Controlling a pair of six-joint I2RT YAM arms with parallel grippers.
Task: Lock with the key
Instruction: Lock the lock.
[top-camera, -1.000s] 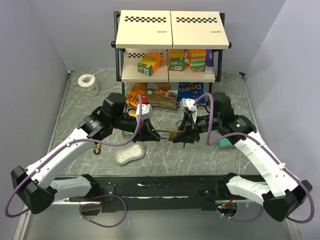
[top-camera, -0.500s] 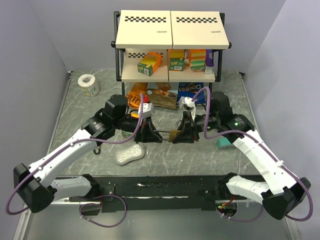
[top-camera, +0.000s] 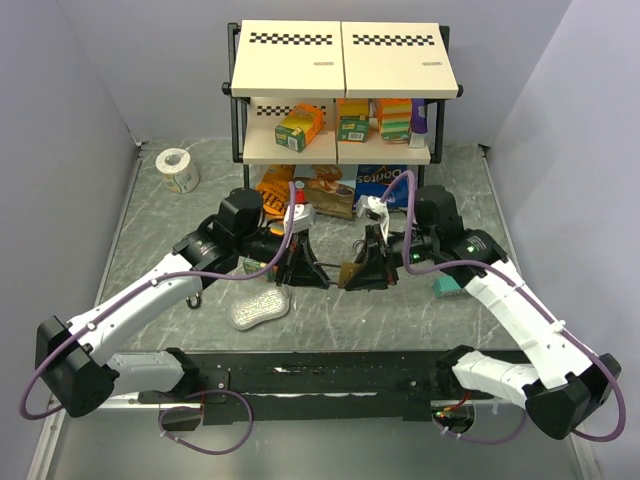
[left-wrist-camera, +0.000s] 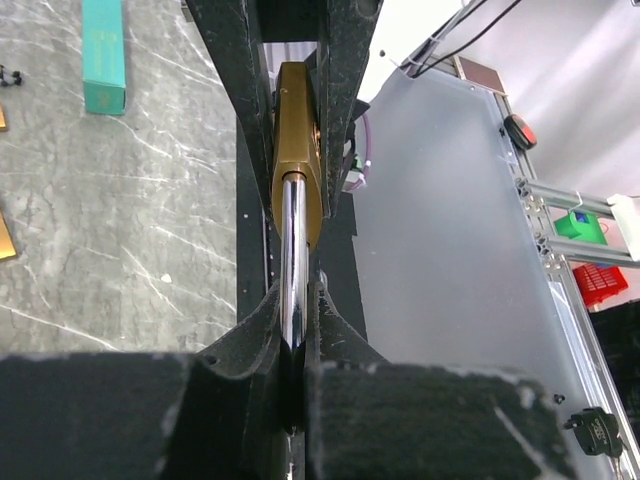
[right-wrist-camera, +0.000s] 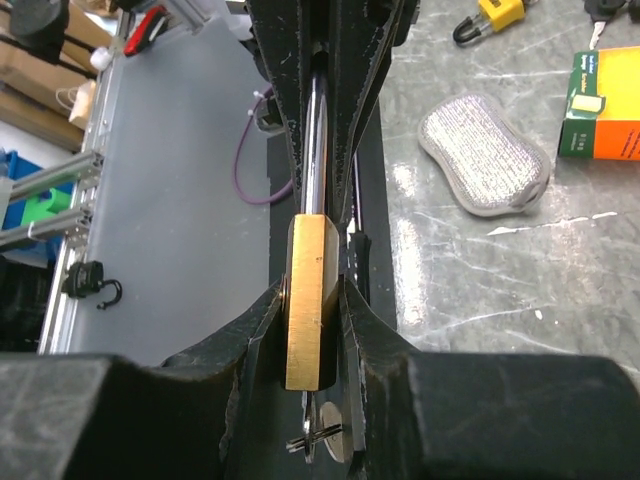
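Note:
A brass padlock (top-camera: 346, 272) hangs in the air between both grippers over the table's middle. My left gripper (top-camera: 303, 270) is shut on its silver shackle (left-wrist-camera: 293, 250). In the left wrist view the gripper (left-wrist-camera: 293, 305) pinches the shackle and the brass body (left-wrist-camera: 297, 140) lies beyond, between the other gripper's fingers. My right gripper (top-camera: 366, 272) is shut on the brass body (right-wrist-camera: 309, 290), and in its wrist view it (right-wrist-camera: 312, 310) grips the two flat sides. A key with a ring (right-wrist-camera: 335, 445) sticks out under the body, partly hidden by the fingers.
A grey scrub pad (top-camera: 258, 308) lies below the left gripper. A small yellow padlock (right-wrist-camera: 497, 14) lies near it. A teal box (top-camera: 448, 288) lies right of the right gripper. A tape roll (top-camera: 178, 170) is at the far left. A shelf rack (top-camera: 340, 100) with boxes and chip bags stands behind.
The left arm has shifted slightly right. Both grippers stay shut on the padlock.

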